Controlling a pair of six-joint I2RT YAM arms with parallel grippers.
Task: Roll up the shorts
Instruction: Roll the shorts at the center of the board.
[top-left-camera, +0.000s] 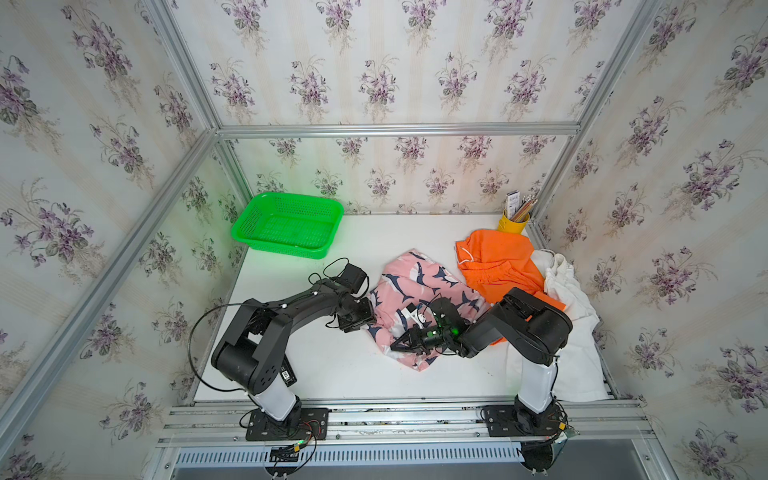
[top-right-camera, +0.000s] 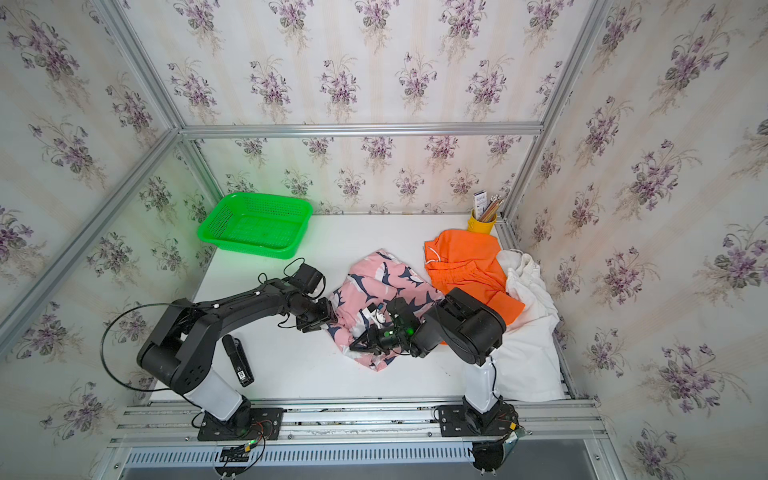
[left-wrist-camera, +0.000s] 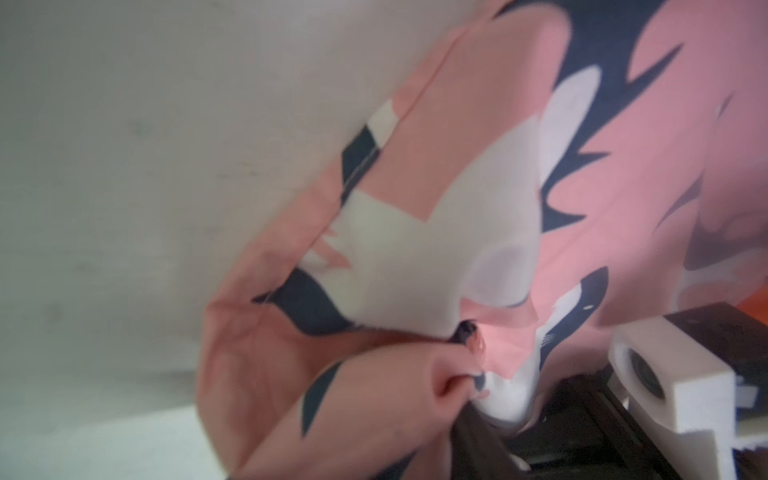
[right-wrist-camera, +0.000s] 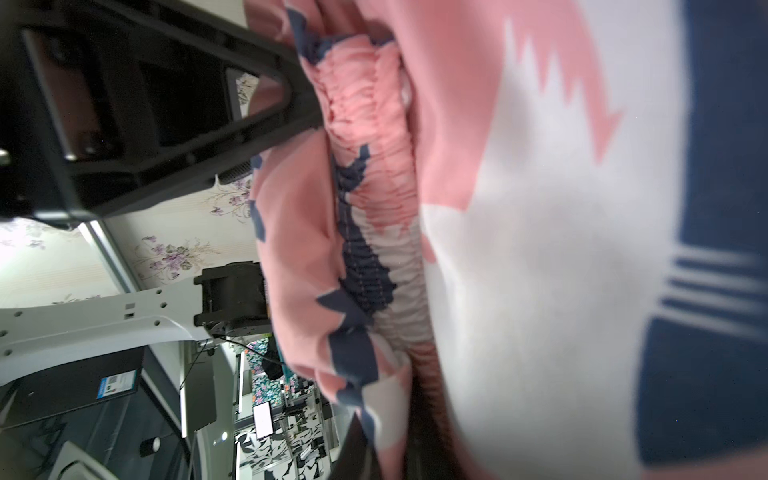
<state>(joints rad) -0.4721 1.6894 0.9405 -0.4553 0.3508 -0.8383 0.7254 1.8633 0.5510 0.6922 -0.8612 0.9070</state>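
White shorts partly behind right arm

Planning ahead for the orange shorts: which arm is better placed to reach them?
Right. The orange shorts lie beside the right arm's elbow; the left gripper sits beyond the pink shorts, farther off.
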